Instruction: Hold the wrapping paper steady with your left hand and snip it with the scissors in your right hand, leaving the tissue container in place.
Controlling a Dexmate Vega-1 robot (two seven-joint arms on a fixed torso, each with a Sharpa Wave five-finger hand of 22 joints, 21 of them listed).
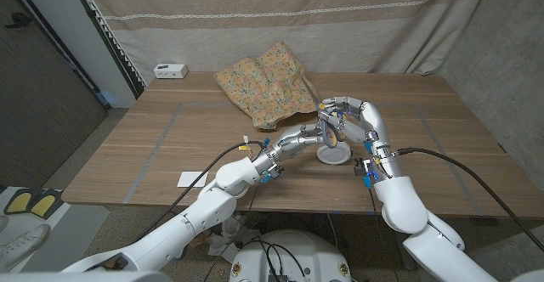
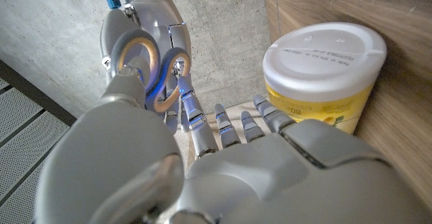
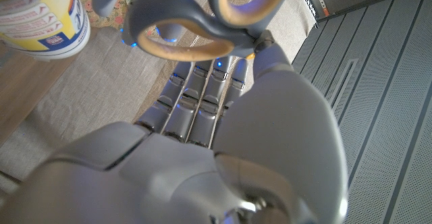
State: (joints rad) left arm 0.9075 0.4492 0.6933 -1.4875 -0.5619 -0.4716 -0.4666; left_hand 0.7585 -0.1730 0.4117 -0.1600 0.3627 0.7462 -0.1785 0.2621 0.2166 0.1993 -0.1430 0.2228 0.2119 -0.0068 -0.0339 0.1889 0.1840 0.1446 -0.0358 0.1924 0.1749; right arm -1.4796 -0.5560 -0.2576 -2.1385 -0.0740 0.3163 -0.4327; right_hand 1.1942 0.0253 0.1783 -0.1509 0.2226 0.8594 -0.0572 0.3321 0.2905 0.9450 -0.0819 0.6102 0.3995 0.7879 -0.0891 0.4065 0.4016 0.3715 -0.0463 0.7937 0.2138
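Note:
The floral wrapping paper (image 1: pixel 265 85) lies crumpled at the far middle of the table. A tissue container (image 1: pixel 334 154) with a white lid and yellow label (image 2: pixel 324 72) stands nearer, between my two hands. My right hand (image 1: pixel 362 126) holds grey scissors (image 1: pixel 330 127) just above the container; their tan-lined handle loops (image 3: pixel 202 21) sit over its fingers. My left hand (image 1: pixel 309 136) reaches in from the left, close beside the scissors and the container, with its thumb and index finger at the handle loops. Neither hand touches the paper.
A small white box (image 1: pixel 170 70) sits at the table's back left corner. A white card (image 1: pixel 192 178) lies near the front edge. A grey curtain hangs behind the table. Cables trail from both forearms.

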